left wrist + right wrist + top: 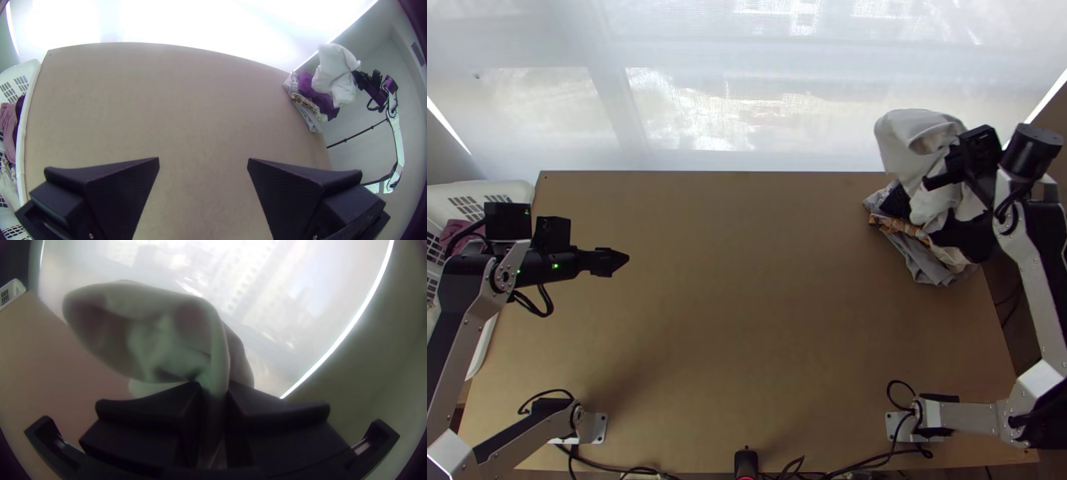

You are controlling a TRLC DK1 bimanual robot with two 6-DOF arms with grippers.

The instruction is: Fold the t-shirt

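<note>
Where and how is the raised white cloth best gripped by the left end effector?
Probably by the loose fold of the white cloth, approached from the middle of the table: it bulges out there, clear of the right end effector pinching the cloth.

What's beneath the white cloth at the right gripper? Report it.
A stack of cloths: grey and patterned ones, with a dark one above. The white cloth hides part of the stack's top.

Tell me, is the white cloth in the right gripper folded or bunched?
Bunched. The white cloth hangs in loose folds from the right gripper, pinched between its fingers over the stacked clothes.
</note>
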